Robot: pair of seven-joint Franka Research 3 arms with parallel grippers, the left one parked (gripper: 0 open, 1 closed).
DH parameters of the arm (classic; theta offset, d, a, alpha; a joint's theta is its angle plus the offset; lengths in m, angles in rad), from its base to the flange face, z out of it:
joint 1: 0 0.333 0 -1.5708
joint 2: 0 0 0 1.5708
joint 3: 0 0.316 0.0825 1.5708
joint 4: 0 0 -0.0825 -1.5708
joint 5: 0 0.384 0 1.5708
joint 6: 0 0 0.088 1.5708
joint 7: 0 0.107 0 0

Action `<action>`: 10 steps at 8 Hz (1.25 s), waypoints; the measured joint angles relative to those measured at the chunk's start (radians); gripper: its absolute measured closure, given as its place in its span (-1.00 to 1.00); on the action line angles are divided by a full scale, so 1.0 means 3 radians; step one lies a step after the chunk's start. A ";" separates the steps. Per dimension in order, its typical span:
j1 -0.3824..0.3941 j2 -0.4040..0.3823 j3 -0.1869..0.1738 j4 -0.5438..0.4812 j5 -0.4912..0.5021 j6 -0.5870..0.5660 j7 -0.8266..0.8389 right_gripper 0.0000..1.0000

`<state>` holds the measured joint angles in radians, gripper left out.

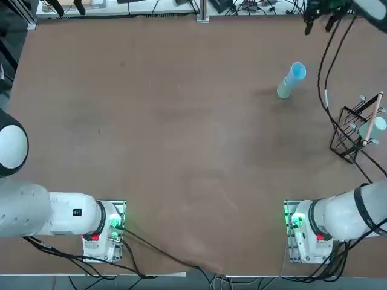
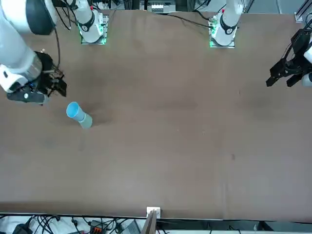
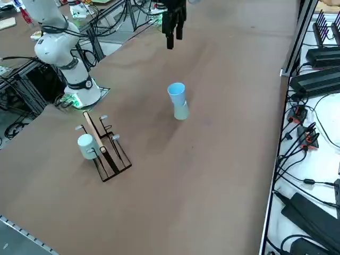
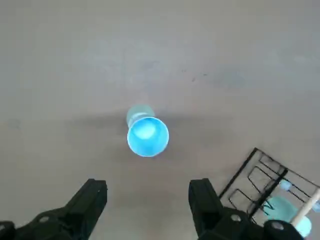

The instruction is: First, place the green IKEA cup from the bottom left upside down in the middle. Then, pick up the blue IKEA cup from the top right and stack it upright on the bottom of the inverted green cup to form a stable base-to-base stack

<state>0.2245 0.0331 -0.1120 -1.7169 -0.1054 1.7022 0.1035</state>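
Your right gripper [image 4: 147,200] hangs high above the table with its two fingers spread wide apart and nothing between them; in the right side view it [image 3: 173,33] sits well above and beyond the cups, and in the front view it [image 2: 52,83] is up off the surface, near the stack but clear of it. Look below it and you find the blue IKEA cup [image 4: 148,136] standing upright, mouth open to the wrist camera, resting on the base of the green IKEA cup [image 4: 138,113], which is turned mouth-down on the table. The right side view shows the two base to base, the blue cup [image 3: 177,94] on top and the green cup [image 3: 181,111] under it. From overhead the stack stands in the far right part of the table [image 1: 181,151], with the blue cup [image 1: 295,74] above the green one [image 1: 283,90]. Near it, toward the table's right edge, you see a black wire rack [image 1: 351,134] carrying a pale cup [image 1: 373,128] and a wooden rod [image 1: 373,116].
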 joint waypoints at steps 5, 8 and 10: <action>-0.0009 -0.0110 -0.0371 0.0138 0.0226 -0.0176 -0.0535 -1.00; -0.0259 -0.0246 -0.0206 0.0142 0.0224 -0.0288 -0.0545 -1.00; -0.0647 -0.0289 0.0138 0.0143 0.0227 -0.0407 -0.0549 -1.00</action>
